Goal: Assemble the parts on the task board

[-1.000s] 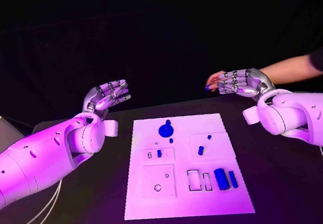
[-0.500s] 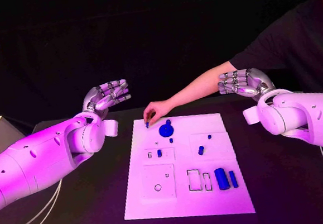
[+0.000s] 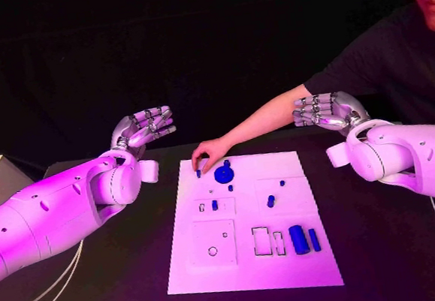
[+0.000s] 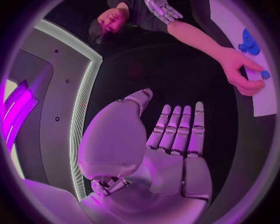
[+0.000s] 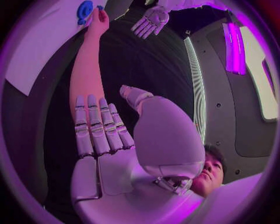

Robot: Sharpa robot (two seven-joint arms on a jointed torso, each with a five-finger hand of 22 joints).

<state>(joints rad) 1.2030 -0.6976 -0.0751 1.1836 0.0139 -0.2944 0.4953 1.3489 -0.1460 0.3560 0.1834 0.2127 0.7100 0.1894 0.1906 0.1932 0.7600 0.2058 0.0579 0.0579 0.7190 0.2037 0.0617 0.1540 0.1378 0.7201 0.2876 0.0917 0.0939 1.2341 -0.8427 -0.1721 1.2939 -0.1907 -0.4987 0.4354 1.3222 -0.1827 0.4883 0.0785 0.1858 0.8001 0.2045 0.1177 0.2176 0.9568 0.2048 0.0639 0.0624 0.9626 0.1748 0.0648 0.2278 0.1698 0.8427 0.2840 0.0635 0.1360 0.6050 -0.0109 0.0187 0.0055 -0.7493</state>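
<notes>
Your left hand [image 3: 144,127] and right hand [image 3: 325,111] both hang raised beyond the task board's [image 3: 254,270] far corners, fingers spread and holding nothing. The board lies mid-bench [image 3: 117,286]. A person's hand [image 3: 212,152] rests at its far edge, touching a small blue part [image 3: 199,173] just beside the round blue part [image 3: 223,173] (other blue parts lie nearer you on the board).

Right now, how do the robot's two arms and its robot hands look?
Both arms are smooth, rounded white shells with small dark holes. The left arm and right arm each carry a bulbous wrist housing. The left robot hand and right robot hand are silver metal with segmented fingers. Thin cables loop on the table beside each arm.
</notes>
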